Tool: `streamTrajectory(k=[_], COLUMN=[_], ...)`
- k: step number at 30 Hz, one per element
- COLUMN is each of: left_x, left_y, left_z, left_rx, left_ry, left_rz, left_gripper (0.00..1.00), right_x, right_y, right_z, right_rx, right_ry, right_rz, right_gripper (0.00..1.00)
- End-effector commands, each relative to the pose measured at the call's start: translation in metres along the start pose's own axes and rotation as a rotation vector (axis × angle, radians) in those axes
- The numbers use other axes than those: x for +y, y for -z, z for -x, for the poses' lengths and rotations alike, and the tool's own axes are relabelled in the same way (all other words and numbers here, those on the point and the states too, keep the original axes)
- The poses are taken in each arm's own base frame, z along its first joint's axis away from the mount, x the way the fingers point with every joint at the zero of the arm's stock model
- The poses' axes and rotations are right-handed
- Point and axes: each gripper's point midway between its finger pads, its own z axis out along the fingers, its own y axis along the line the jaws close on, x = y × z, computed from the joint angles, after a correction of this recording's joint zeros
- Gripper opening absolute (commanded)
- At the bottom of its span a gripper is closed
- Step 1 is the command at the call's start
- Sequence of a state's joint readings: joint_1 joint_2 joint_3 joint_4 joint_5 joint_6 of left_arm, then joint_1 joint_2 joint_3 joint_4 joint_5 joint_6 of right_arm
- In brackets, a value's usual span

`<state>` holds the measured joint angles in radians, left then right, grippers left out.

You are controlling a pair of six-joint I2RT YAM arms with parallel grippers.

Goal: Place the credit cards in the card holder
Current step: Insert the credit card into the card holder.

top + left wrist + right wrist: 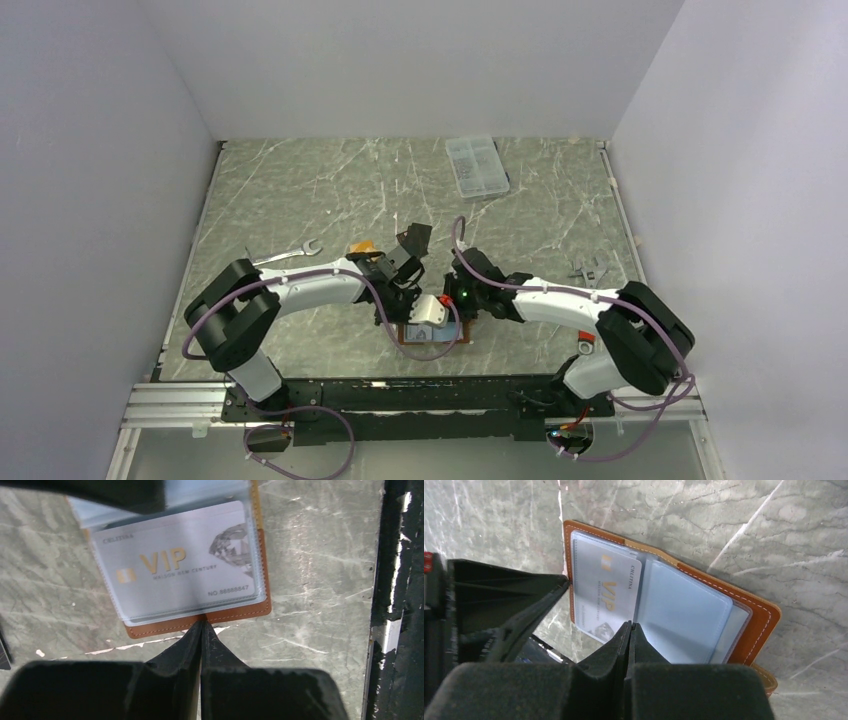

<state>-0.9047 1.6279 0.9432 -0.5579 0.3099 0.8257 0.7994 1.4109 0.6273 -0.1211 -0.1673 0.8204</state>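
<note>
The brown leather card holder [432, 343] lies open on the table near the front edge. The silver-grey VIP card [175, 565] sits inside one of its clear pockets; it also shows in the right wrist view [611, 595]. My left gripper [201, 625] is shut, its tips at the holder's brown stitched edge [240, 615]. My right gripper [629, 626] is shut, its tips at the fold between the pale blue pockets [684, 610]. The orange-tan card [362, 247] and the black card [416, 238] lie on the table behind the grippers.
A clear compartment box [477, 165] stands at the back. A wrench [290, 255] lies behind the left arm. A small metal part [590, 268] lies at the right. The black base rail [400, 600] runs close beside the holder.
</note>
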Motion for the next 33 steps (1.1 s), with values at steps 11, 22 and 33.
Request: streamTrajectory(k=[11,22,33], left_x=[0.016,0.036,0.092], left_y=[0.024,0.077,0.162], left_z=[0.017,0.020,0.006], left_rx=[-0.089,-0.118,-0.093], left_ry=[0.019,0.065,0.192], left_rz=[0.041,0.123,0.431], left_gripper=[0.11,0.31,0.99], right_x=[0.034,0.021,0.023], right_y=[-0.008,0.021,0.060], right_z=[-0.007,0.023,0.101], right_rx=[0.075,-0.020,-0.183], right_ry=[0.039,-0.008,0.041], right_rz=[0.118,0.115,0.107], right_gripper=[0.00,0.05,0.41])
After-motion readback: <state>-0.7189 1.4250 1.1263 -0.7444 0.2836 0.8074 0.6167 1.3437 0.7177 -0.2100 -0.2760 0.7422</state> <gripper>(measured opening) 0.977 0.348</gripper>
